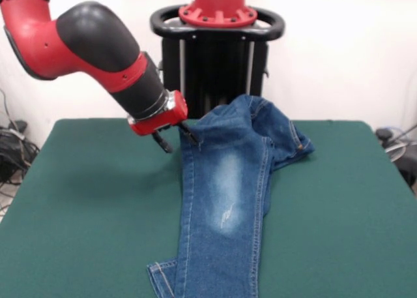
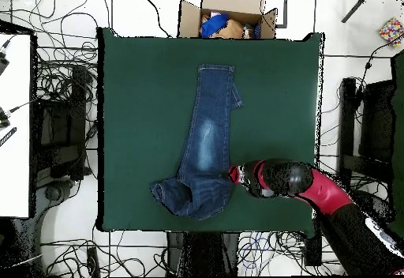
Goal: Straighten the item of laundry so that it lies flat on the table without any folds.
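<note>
**Robot arm at the edge of a pair of jeans lying doubled over on a green worktop**

Front view: A pair of blue jeans (image 1: 225, 200) lies down the middle of the worktop (image 1: 85, 207), running from the far side near the robot's pedestal (image 1: 218, 50) towards the camera. The legs appear stacked one on top of the other, so only one faded leg shows fully, with a second hem poking out at the near end. The waist end is bunched and folded over at the far side. The red and black arm comes in from the upper left, and its end effector (image 1: 176, 139) sits at the picture-left edge of the jeans near the waist. Its two dark fingers are spread a little apart, one touching or just beside the denim edge; they do not seem to grip anything.

Denim like this is probably fairly heavy and soft, limp rather than stiff, and it should drag across cloth with some friction. A thick seam, hem or waistband looks like the firmest place to pinch.

Overhead view: The jeans (image 2: 207, 144) lie lengthwise, hems near the far edge by a cardboard box (image 2: 229, 14), crumpled waist near the robot's edge. The end effector (image 2: 234, 173) is beside the waist. There is plenty of bare worktop (image 2: 134, 93) on both sides for spreading the legs, less beyond the waist and hems.
</note>
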